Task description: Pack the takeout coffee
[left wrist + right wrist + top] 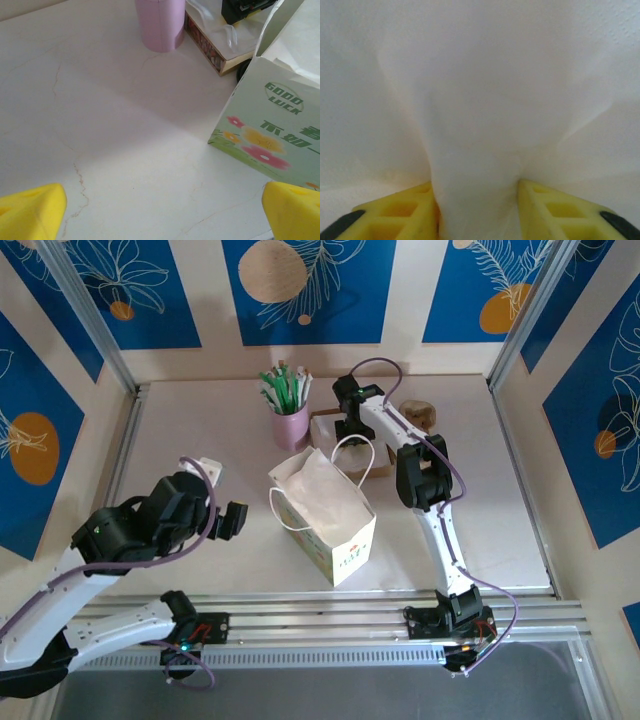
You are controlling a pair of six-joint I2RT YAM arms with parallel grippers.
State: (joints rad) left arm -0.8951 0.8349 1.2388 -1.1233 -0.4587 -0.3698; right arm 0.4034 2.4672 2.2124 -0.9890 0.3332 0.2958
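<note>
- The right gripper [477, 212] is closing on a fold of thin white paper napkin [480, 100] between its yellow fingers [400, 212], over the open cardboard box [322, 428] at the back of the pale marbled table [180, 420].
- The left gripper [160, 210] hangs high over bare table, pads spread wide, holding nothing.
- A white flower-printed paper bag [335, 530] stands open between the arms, in front of a pink cup [291, 427] of green-and-white sticks [285, 388].
- A small white object [207, 468] at the left wrist is part of the left arm, not the takeout coffee cup.
</note>
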